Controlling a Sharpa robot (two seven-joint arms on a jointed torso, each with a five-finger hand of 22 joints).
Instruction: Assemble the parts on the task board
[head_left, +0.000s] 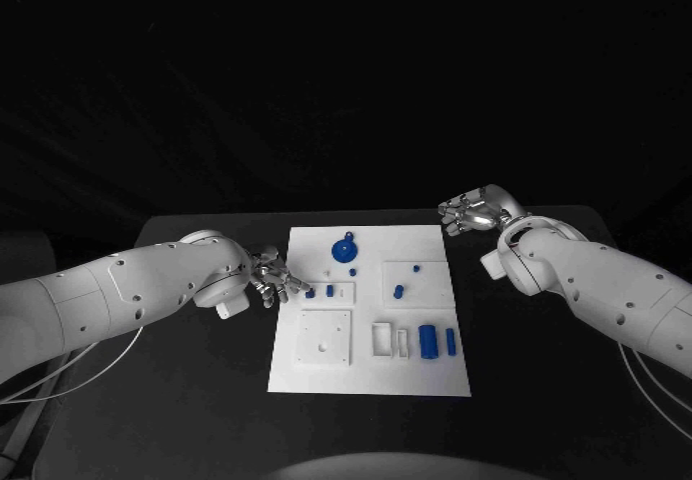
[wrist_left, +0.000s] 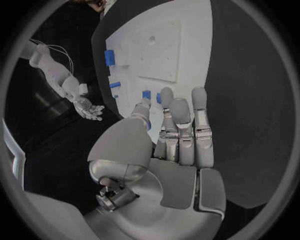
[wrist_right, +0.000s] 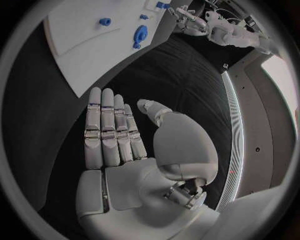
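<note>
A: Well, from the head view the task board (head_left: 372, 310) is a flat white rectangular plate in the middle of the matte black table (head_left: 173, 400), with the left hand (head_left: 274, 277) at its left edge and the right hand (head_left: 473, 212) off its far right corner, apart from it.

B: Are the left fingers on anything?

A: The head view leaves that unclear: the silver fingertips sit just beside two small blue parts (head_left: 320, 292). The left wrist view settles it. The fingers (wrist_left: 180, 120) stand straight and side by side, the thumb off to one side, a small blue piece between its tip and the index fingertip; the tips reach over the board's edge near those blue pieces.

B: And the right?

A: Its wrist view shows a flat, bare palm, fingers (wrist_right: 106, 125) straight and nearly together, thumb apart, above black table. The head view gives only a metallic cluster.

B: Shapes on the board?

A: A blue round piece with a stem (head_left: 345, 250) near the far end, two small blue knobs (head_left: 407, 280) on a raised square, two blue cylinders (head_left: 437, 341) lying flat at the near right, and a raised white square block (head_left: 326, 338) with small holes at the near left. The arms are smooth white shells.
</note>
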